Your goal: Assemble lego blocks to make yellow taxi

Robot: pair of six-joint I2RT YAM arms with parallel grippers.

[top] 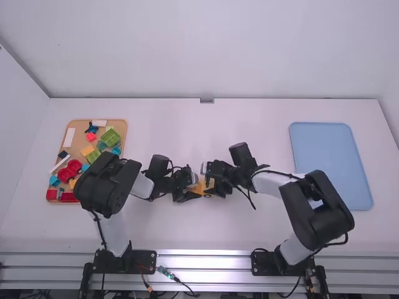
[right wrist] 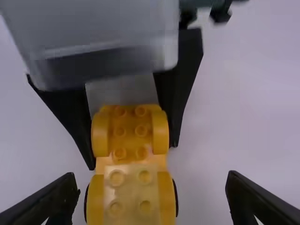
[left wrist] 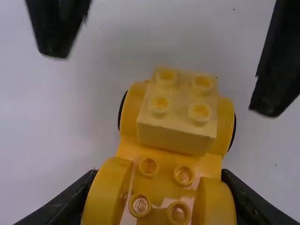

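Left wrist view: left gripper (left wrist: pixel 160 178) clamps the taxi base (left wrist: pixel 164 161) mid-table (top: pixel 187 230), apparently to steady it. Right gripper (right wrist: pixel 151 178), fingers apart, straddles the end bearing the pale yellow block (left wrist: pixel 178 112), likely for pressing or squaring that piece.

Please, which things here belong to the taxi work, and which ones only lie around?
For the taxi:
yellow wheeled base, in the left claw
pale yellow block on it

Lying around:
blue tray
brown tray with mixed blocks, perhaps spares
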